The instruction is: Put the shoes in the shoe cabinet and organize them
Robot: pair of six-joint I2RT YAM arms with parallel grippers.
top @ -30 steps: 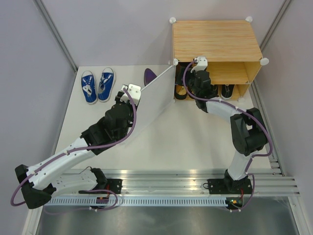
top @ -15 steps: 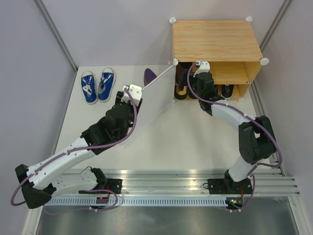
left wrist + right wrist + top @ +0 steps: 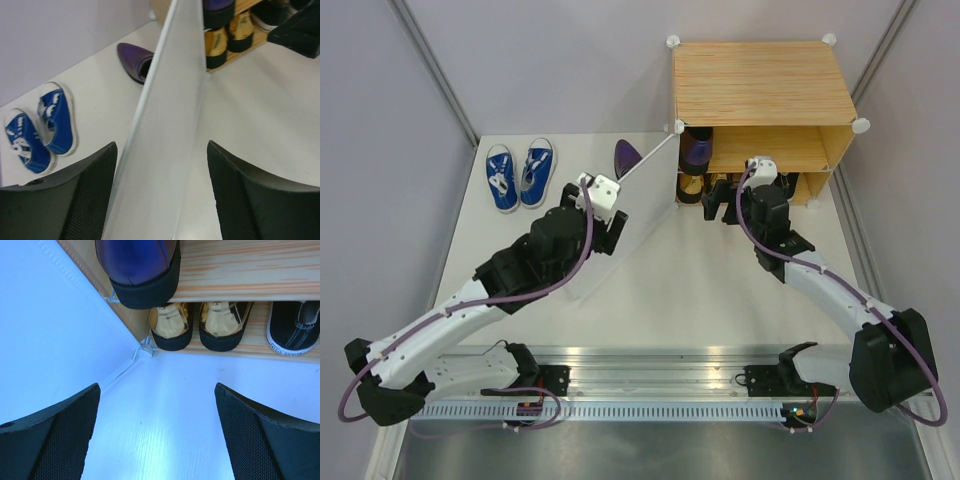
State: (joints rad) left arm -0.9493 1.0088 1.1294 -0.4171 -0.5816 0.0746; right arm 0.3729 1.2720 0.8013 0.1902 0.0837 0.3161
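Shoe cabinet (image 3: 760, 80): gold shoes (image 3: 197, 322) btm, purple shoe (image 3: 137, 262) top; left end effector (image 3: 161, 145), right end effector (image 3: 157, 387) open.

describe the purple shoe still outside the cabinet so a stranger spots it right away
Start at the wood-grain shoe cabinet and follow its open white door leftwards. A lone purple shoe lies just behind it, dark and pointed, unlike the blue sneakers farther left.
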